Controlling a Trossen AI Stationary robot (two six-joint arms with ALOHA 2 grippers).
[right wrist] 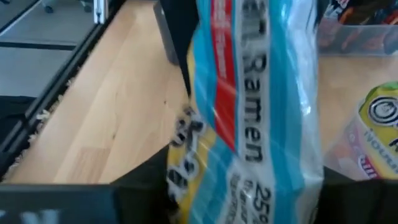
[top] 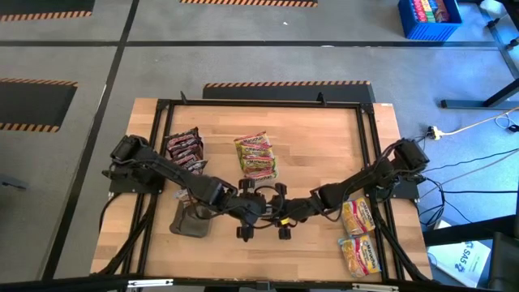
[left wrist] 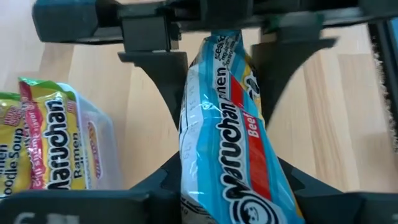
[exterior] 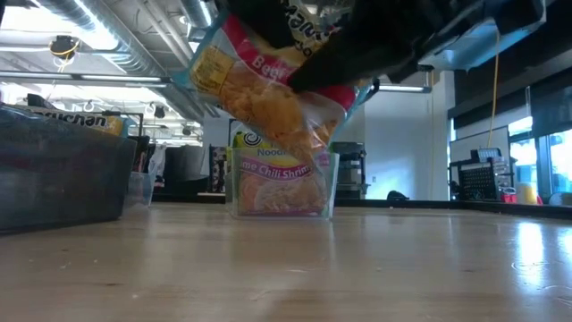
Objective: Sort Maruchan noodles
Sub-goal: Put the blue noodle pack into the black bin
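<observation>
A blue beef ramen packet is gripped above the surface's middle by both the left end effector and the right end effector.

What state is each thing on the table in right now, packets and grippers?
beef packet: lifted off the table, between both grippers.
left gripper: shut on the beef packet.
right gripper: at the packet's other end.
maroon packets: stacked, far left.
chili shrimp packets: stacked in a clear tray, centre.
yellow packets: lying in two piles, right.
</observation>
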